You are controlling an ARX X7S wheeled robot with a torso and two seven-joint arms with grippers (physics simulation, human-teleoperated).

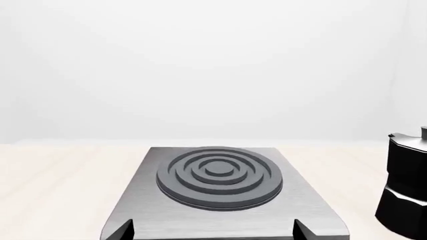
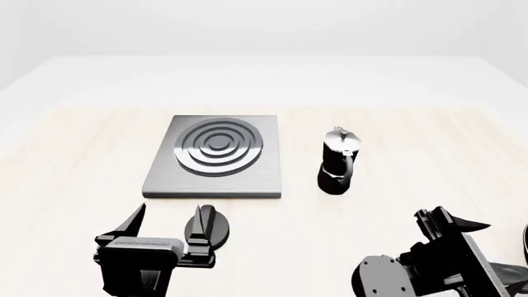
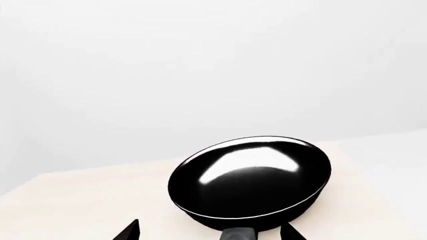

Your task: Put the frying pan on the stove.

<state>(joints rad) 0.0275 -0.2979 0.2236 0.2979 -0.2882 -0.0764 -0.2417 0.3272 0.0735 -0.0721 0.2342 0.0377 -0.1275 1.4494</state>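
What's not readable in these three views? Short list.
- Frying pan: handle cut off by the right wrist view's edge, so grip unknown. In the head view only a dark sliver shows at the frame edge.
- Right pincer: open or shut unclear, its own body blocks it.
- Moka pot: cropped by the left wrist view's edge.
- Knob: partly behind the left pincer.

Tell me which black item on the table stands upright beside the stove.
The moka pot, standing upright apart from the stove, at its right in the head view. The frying pan sits low and wide before the right gripper.
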